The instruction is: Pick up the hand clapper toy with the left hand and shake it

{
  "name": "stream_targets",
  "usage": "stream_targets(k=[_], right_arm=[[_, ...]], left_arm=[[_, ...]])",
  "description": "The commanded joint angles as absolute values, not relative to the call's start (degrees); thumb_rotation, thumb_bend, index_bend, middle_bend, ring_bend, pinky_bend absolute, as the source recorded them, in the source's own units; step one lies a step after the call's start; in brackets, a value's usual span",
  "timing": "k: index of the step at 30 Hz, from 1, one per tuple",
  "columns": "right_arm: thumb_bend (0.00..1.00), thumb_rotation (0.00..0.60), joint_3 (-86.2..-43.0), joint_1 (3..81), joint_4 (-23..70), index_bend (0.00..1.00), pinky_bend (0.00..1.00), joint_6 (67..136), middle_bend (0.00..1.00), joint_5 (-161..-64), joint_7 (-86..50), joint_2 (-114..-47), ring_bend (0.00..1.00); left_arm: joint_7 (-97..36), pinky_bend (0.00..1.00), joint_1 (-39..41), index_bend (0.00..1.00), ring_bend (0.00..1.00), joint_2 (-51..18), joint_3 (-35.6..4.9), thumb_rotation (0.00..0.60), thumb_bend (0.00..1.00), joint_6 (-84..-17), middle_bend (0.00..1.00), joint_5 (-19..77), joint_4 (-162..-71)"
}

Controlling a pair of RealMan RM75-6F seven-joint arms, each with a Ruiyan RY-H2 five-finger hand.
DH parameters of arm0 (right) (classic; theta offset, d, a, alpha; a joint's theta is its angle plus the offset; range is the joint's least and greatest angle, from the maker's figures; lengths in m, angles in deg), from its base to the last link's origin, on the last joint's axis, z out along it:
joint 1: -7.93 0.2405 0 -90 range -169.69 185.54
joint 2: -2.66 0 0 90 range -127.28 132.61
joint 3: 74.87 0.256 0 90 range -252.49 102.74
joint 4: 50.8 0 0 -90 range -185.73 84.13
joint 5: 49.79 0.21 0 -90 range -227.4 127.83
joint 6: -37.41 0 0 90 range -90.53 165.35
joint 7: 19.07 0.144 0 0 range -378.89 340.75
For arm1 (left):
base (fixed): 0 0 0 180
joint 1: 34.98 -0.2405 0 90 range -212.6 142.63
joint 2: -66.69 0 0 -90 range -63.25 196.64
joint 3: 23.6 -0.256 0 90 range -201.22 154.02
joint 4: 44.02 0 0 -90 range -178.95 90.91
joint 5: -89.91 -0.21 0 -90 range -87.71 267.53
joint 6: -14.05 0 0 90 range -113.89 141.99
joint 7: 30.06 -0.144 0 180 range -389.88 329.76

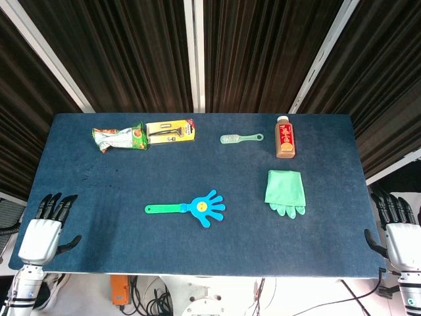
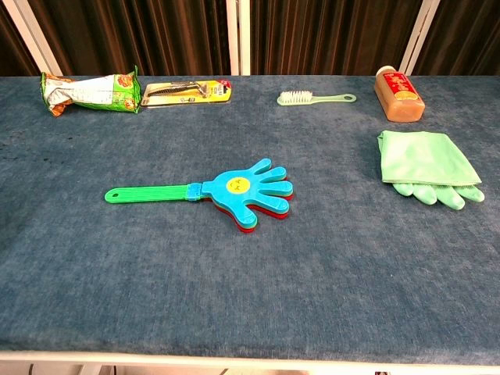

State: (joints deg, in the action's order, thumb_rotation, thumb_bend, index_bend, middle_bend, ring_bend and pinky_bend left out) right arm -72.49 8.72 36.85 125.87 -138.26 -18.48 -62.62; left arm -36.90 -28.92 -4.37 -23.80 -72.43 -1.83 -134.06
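Note:
The hand clapper toy (image 1: 191,208) (image 2: 215,190) lies flat near the middle of the blue table, its green handle pointing left and its blue, green and red palm-shaped plates to the right. My left hand (image 1: 47,227) hovers above the table's front left corner, fingers spread and holding nothing, well left of the handle end. At the front right corner my right hand (image 1: 396,227) is likewise spread and empty. Neither hand shows in the chest view.
Along the far edge lie a green snack bag (image 1: 118,138), a yellow carded tool pack (image 1: 170,130), a small green brush (image 1: 241,138) and a brown bottle (image 1: 285,137). Green rubber gloves (image 1: 285,191) lie right of the clapper.

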Motion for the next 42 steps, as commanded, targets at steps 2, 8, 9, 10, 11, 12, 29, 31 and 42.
stream_targets(k=[2,8,9,10,11,12,29,31,42], right_arm=[[0.3,0.6,-72.5,8.71,36.8,0.0,0.0,125.85,0.0,-138.23,-18.47,-62.61,0.0],[0.3,0.6,-72.4,8.69,36.8,0.0,0.0,126.0,0.0,-138.21,-18.3,-62.52,0.0],[0.3,0.6,-72.38,8.68,36.8,0.0,0.0,126.03,0.0,-138.21,-18.27,-62.52,0.0],[0.3,0.6,-72.32,8.69,36.78,0.0,0.0,126.04,0.0,-138.15,-18.25,-62.51,0.0],[0.3,0.6,-72.26,8.71,36.77,0.0,0.0,126.02,0.0,-138.06,-18.23,-62.51,0.0],[0.31,0.6,-72.19,8.74,36.79,0.0,0.0,125.97,0.0,-137.95,-18.22,-62.51,0.0],[0.3,0.6,-72.23,8.65,36.6,0.0,0.0,125.78,0.0,-137.66,-17.56,-61.98,0.0],[0.3,0.6,-72.21,8.64,36.38,0.0,0.0,125.78,0.0,-137.66,-17.28,-61.85,0.0],[0.3,0.6,-71.81,8.96,35.44,0.0,0.0,124.82,0.0,-136.63,-15.89,-61.74,0.0]], left_arm=[[-37.11,0.0,-28.89,0.07,0.0,-4.41,-23.79,0.6,0.16,-72.27,0.11,-1.69,-134.18],[-37.37,0.0,-28.53,0.08,0.0,-4.5,-23.64,0.6,0.16,-71.83,0.11,-1.71,-134.66],[-37.33,0.0,-28.44,0.08,0.0,-4.54,-23.62,0.6,0.16,-71.71,0.11,-1.7,-134.72],[-37.3,0.0,-28.3,0.08,0.0,-4.65,-23.57,0.6,0.16,-71.54,0.11,-1.7,-134.77],[-37.25,0.0,-28.2,0.09,0.0,-4.78,-23.5,0.6,0.16,-71.43,0.11,-1.67,-134.81],[-37.1,0.0,-28.07,0.09,0.0,-4.94,-23.44,0.6,0.16,-71.23,0.11,-1.58,-134.9],[-31.58,0.0,-18.45,0.11,0.0,-13.63,-20.47,0.6,0.19,-58.0,0.11,0.98,-137.09],[-31.8,0.0,-16.76,0.11,0.0,-15.74,-19.68,0.6,0.19,-56.2,0.11,1.57,-135.76],[-34.08,0.0,-9.21,0.15,0.0,-23.63,-15.84,0.6,0.18,-46.3,0.11,9.0,-130.5]])
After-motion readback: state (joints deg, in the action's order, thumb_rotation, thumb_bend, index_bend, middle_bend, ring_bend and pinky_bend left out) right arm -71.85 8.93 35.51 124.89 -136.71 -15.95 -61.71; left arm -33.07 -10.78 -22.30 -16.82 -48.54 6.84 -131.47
